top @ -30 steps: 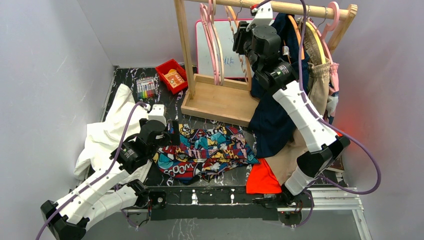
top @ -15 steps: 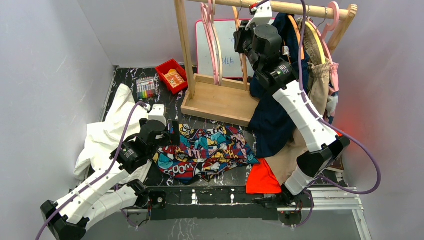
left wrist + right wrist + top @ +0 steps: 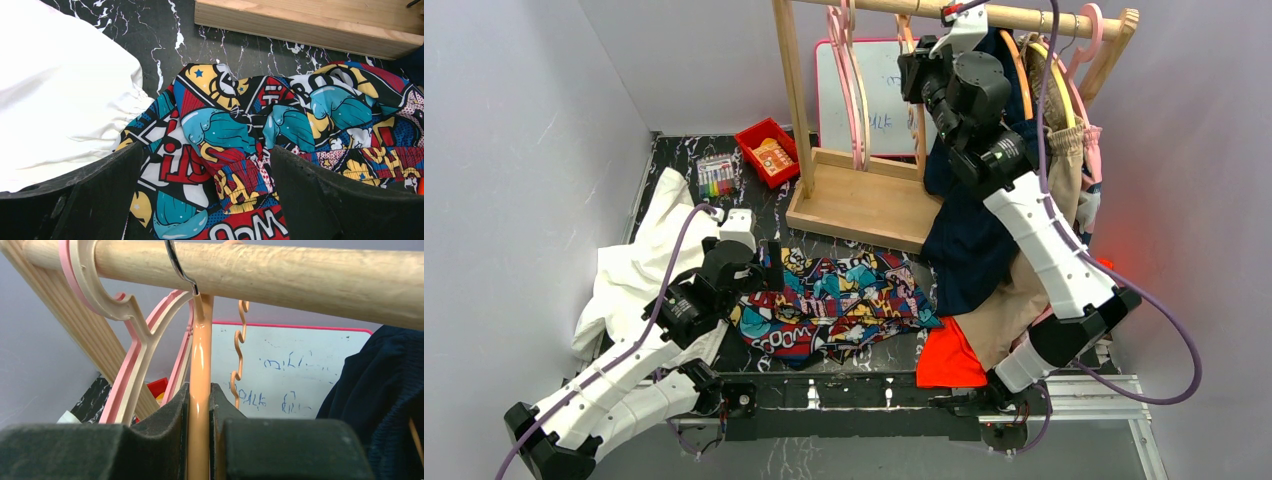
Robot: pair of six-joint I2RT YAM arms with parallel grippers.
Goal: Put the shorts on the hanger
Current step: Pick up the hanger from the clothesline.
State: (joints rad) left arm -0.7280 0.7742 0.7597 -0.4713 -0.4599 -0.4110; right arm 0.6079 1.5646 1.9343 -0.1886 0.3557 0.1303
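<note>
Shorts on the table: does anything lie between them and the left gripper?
Nothing visible does. The open left gripper is right over the shorts, with their fabric showing between its jaws. The white cloth lies off to one side.

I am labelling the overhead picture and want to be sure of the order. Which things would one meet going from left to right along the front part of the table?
white cloth → left gripper, open at the shorts' left edge → shorts → bright orange cloth
</note>
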